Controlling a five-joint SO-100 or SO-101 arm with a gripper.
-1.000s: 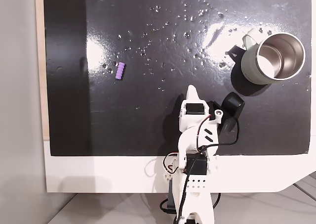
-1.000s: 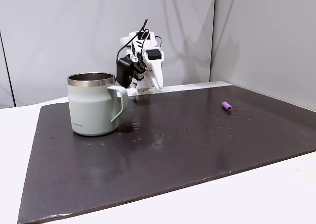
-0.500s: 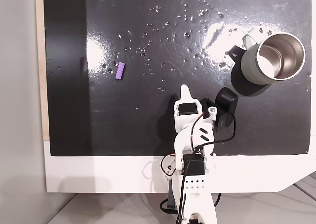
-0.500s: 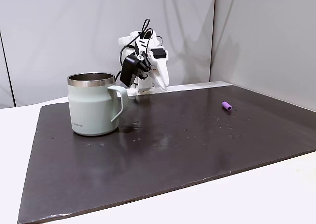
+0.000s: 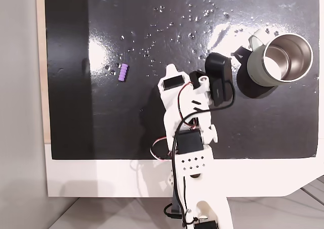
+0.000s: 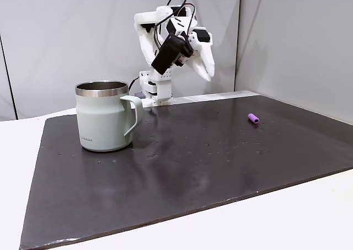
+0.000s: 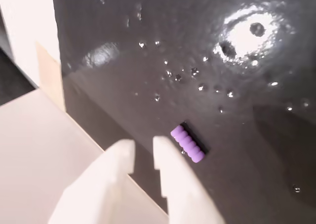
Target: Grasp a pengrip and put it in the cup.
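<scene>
Approach is under way: white two-finger pincer, tips slightly spread and empty, hangs raised, short ribbed purple rubber pengrip just ahead, needing descent.

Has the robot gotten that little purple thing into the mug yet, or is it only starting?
Only starting. The purple tube lies on the black mat, far from the mug. The gripper hangs above the mat, holding nothing, aimed near the tube. Grasping, carrying and dropping it into the mug are all left.
</scene>
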